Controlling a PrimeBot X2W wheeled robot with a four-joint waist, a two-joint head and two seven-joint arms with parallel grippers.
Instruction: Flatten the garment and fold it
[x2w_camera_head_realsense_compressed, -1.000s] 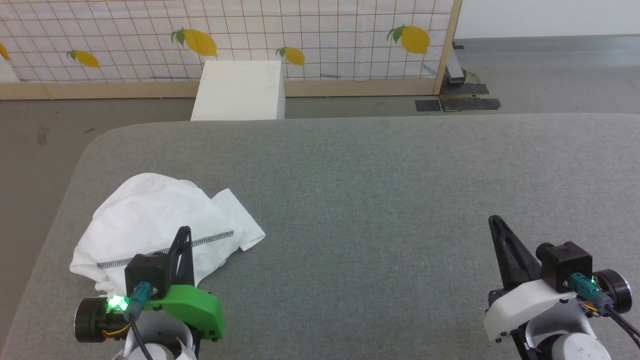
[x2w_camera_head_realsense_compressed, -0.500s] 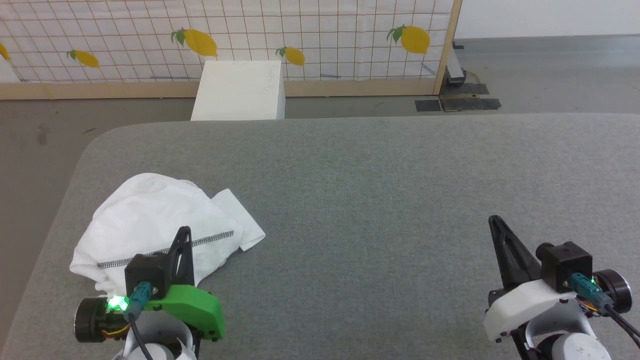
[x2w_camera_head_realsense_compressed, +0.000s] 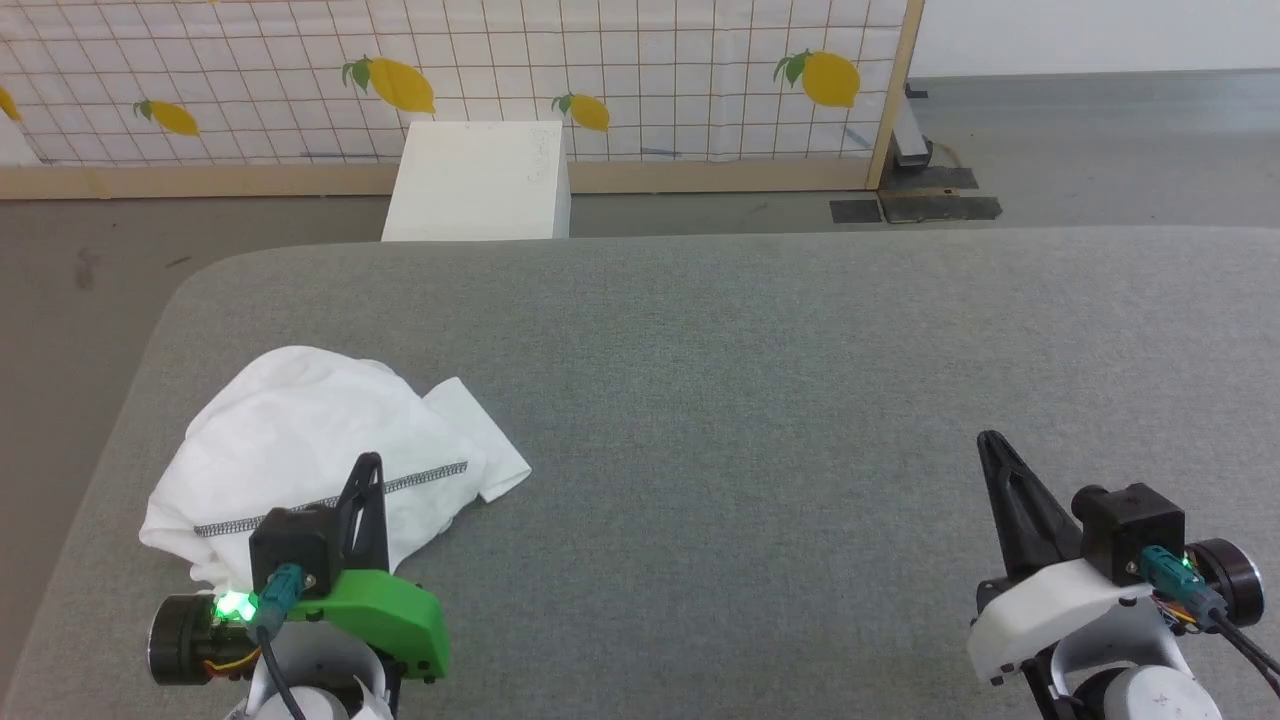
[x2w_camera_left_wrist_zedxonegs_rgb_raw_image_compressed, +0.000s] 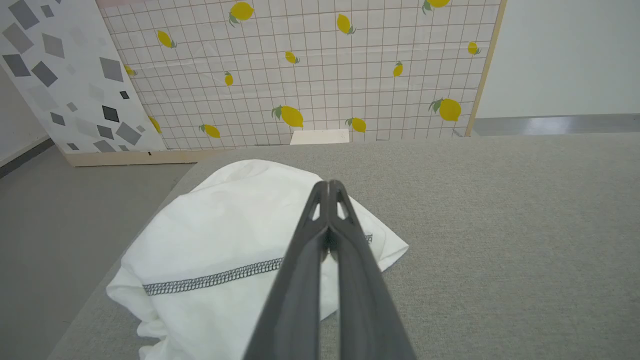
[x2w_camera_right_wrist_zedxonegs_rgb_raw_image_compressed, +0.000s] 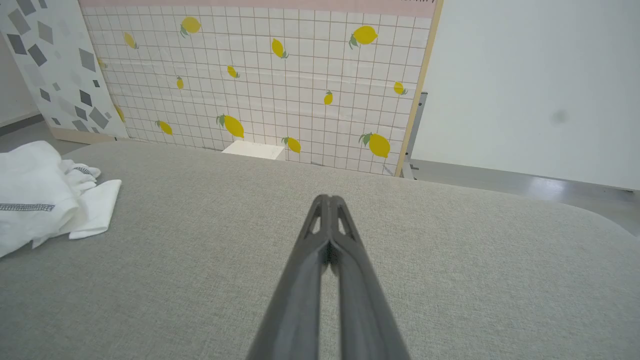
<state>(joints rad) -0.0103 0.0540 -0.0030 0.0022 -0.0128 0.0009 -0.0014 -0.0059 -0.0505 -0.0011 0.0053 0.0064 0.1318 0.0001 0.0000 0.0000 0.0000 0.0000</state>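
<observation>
At the worktop's (x2w_camera_head_realsense_compressed: 760, 400) near edge, both arms are sitting low with their fingers pointing toward the far edge. By the near left corner, the left gripper (x2w_camera_head_realsense_compressed: 369, 460) is pressing its 2 dark fingers together tip to tip and gripping nothing. Its tips are overlapping the near part of the garment (x2w_camera_head_realsense_compressed: 290, 430), and whether they are touching the cloth cannot be told. By the near right corner, the right gripper (x2w_camera_head_realsense_compressed: 989, 438) is likewise holding its fingers fully closed and empty, over bare grey fabric and well apart from the garment. The garment is lying in a crumpled white heap on the left part of the worktop, close to the left edge and nearer the near edge than the far one. A dark zigzag seam (x2w_camera_head_realsense_compressed: 425, 477) is running across its near side, and 1 flat flap (x2w_camera_head_realsense_compressed: 480, 445) is spreading out from it toward the middle. Beyond the far edge, a white box (x2w_camera_head_realsense_compressed: 480, 185) is standing on the grey floor (x2w_camera_head_realsense_compressed: 1100, 150). Behind the box, a gridded screen (x2w_camera_head_realsense_compressed: 650, 80) printed with lemons is rising.
</observation>
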